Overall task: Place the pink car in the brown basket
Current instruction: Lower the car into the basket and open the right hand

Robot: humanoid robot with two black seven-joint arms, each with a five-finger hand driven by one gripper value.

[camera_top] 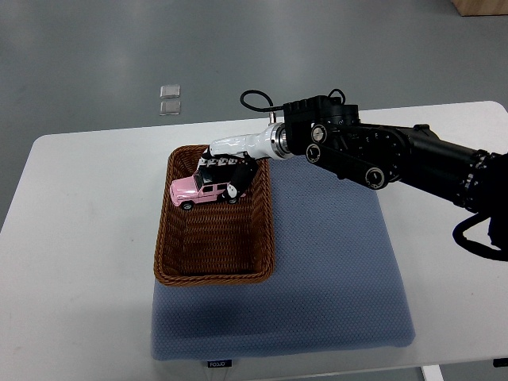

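Fingers (235,176) of the right hand (230,163) are gripping the pink car (197,190) over the far end of the basket (214,274), holding it low inside the rim, probably for release.

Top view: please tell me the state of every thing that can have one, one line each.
pink car: upright, inside the basket, held by the hand
brown basket: upright on the blue mat, holds only the car
right hand: closed on the car
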